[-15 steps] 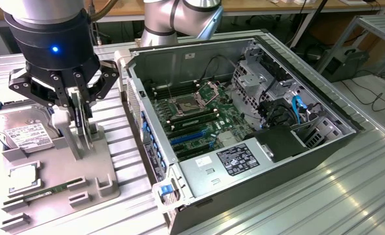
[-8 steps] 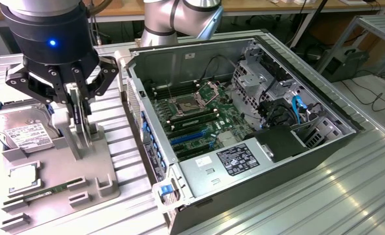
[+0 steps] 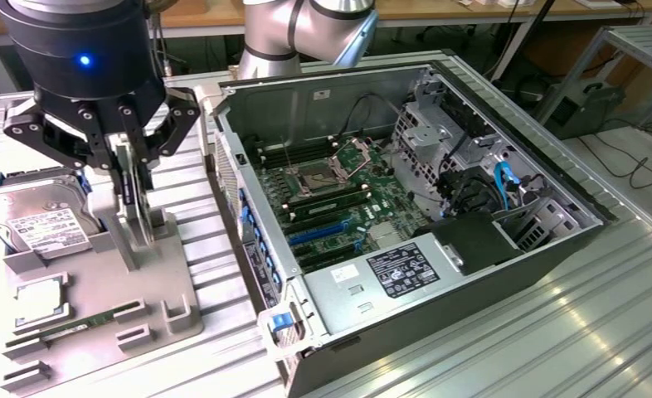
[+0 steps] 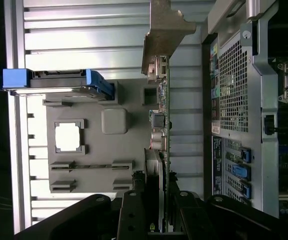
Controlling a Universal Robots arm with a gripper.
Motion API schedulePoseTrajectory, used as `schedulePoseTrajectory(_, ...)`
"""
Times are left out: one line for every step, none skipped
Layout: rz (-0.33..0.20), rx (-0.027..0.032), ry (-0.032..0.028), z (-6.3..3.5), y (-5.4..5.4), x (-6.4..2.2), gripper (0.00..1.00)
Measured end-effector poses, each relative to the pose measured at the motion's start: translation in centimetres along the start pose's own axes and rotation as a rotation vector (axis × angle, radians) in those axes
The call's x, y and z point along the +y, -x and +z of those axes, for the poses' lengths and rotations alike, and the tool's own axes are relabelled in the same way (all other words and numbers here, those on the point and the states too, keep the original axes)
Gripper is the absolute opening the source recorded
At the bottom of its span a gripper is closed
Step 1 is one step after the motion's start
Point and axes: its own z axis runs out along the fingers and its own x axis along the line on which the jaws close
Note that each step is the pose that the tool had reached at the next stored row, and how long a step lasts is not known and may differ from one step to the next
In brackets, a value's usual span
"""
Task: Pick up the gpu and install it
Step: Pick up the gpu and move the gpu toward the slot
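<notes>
Standing on edge in a slot of the grey holder tray (image 3: 182,319), the gpu (image 3: 138,211) is upright and thin, and both cameras see it almost edge-on. In the wrist view the gpu (image 4: 165,125) has its green board face turned toward the computer case (image 4: 234,65) and its components toward the rest of the tray. Its long axis runs level, parallel to the case's perforated rear panel. The silver bracket (image 4: 164,30) is at the end farthest from the fingers, on the hard drive's side of the tray.

The gripper (image 3: 133,170) sits straight above the card. Its black fingers (image 4: 134,210) are drawn in narrow, one against each face, with the card clamped between them. The card's lower edge looks to be in the holder.

The hard drive (image 3: 33,220) lies on the same tray toward the exterior view's left, and its blue rails show in the wrist view (image 4: 59,82). A square processor chip (image 3: 38,300) and a slim memory stick (image 3: 83,326) lie nearer the tray's front edge, well apart from the card.

Just beside the tray, on the exterior view's right, the open case (image 3: 293,108) lies on its side on the ribbed metal table (image 3: 547,332). Its wall stands between the card and the motherboard (image 3: 338,195) with its blue slots (image 3: 320,232).
</notes>
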Motion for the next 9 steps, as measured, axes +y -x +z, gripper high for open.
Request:
schedulePoseTrajectory(0.0,0.0001,0.0,-0.08,0.0,0.0,0.27)
schedulePoseTrajectory(0.0,0.0003,0.0001,-0.17,0.0,0.01,0.27)
schedulePoseTrajectory(0.0,0.0005,0.0,-0.26,0.0,0.01,0.27)
schedulePoseTrajectory(0.0,0.0007,0.0,-0.36,0.0,0.02,0.27)
schedulePoseTrajectory(0.0,0.0009,0.0,-0.45,0.0,0.02,0.27)
schedulePoseTrajectory(0.0,0.0012,0.0,-0.54,0.0,0.03,0.27)
schedulePoseTrajectory(0.0,0.0014,-0.0001,-0.64,0.0,0.03,0.27)
schedulePoseTrajectory(0.0,0.0016,0.0,-0.74,0.0,0.04,0.27)
schedulePoseTrajectory(0.0,0.0019,-0.0001,-0.91,-0.01,0.04,0.27)
